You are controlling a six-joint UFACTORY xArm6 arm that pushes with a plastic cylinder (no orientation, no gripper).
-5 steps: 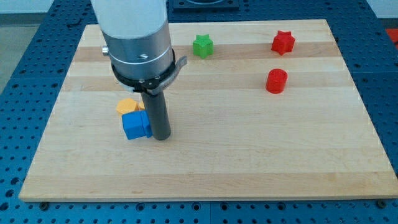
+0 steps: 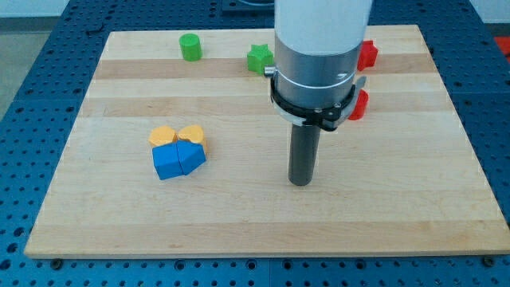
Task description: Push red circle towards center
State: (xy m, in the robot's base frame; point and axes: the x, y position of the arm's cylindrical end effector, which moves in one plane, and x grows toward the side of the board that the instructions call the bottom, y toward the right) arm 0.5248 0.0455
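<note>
Approach step: my tip rests on the counter near centre, touching nothing; this end effector is a jawless rod. The red circle, upper right and half-hidden, needs rounding from the far side

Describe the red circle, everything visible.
The red circle is partly hidden behind the arm's metal collar; a good part of it, glossy red, shows at the collar's right edge, on the board's upper right. Shape and pose cannot be confirmed. It sits below the red star, apart from it. My tip rests lower left, not touching it.
</note>
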